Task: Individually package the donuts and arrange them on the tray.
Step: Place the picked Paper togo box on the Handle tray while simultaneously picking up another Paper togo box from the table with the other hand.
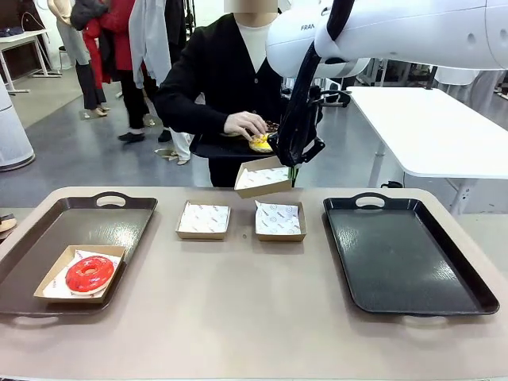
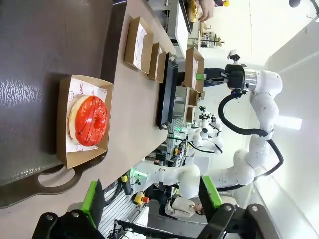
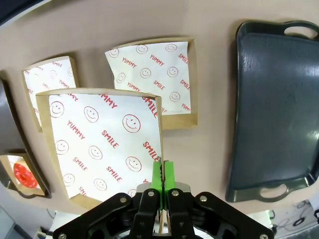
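Nearest the front camera, the red donut (image 1: 90, 274) sits in a paper-lined donut box (image 1: 49, 287) at the near edge of the left tray (image 1: 119, 213), by the table's (image 1: 254, 317) left edge. In the left wrist view, the left gripper (image 2: 152, 195) faces that donut with its jaws spread wide and nothing between them. The right gripper (image 1: 292, 164) is clamped tight on the rim of the held box (image 1: 260, 176), which hangs tilted above the table's far edge. Below it, the middle-left box (image 1: 204, 220) and middle-right box (image 1: 279, 221) rest side by side, and the right tray (image 1: 401, 254) lies along the right edge. Beyond the table, the person's hand (image 1: 244, 125) rests on the yellow donut (image 1: 260, 144), on a dark serving tray (image 1: 226, 151) that the person holds.
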`<state>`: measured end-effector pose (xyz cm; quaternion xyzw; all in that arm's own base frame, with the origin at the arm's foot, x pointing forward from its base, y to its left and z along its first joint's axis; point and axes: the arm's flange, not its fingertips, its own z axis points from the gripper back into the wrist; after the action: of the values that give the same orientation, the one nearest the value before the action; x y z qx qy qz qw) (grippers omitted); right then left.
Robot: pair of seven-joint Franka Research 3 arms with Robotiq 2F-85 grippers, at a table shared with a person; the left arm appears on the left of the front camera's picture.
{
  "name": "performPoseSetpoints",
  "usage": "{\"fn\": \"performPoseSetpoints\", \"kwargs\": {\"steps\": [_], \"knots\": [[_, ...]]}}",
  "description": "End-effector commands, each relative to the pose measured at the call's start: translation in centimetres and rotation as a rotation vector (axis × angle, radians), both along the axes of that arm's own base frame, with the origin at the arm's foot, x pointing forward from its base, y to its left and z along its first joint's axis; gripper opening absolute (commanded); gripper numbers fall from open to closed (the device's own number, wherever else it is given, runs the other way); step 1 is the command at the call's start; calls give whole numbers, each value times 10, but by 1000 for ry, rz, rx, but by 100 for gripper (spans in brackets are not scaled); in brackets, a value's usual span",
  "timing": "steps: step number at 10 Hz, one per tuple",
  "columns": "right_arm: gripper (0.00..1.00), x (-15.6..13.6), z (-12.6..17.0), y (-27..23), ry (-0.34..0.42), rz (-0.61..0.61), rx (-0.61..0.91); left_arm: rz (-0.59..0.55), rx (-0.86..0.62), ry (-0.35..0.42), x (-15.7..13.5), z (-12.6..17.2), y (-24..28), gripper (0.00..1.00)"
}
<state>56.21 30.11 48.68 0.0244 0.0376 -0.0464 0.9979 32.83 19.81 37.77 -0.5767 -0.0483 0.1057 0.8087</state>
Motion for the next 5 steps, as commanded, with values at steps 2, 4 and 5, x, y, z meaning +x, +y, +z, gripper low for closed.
{"fn": "performPoseSetpoints", "kwargs": {"steps": [2, 4, 5], "knots": [[0, -2, 1, -1, -5, -1, 5, -3, -15, -8, -3, 1, 1, 100], [0, -2, 1, -1, -5, -1, 5, -3, -15, -8, -3, 1, 1, 100], [0, -2, 1, -1, -5, -1, 5, -3, -15, -8, -3, 1, 1, 100]]}}
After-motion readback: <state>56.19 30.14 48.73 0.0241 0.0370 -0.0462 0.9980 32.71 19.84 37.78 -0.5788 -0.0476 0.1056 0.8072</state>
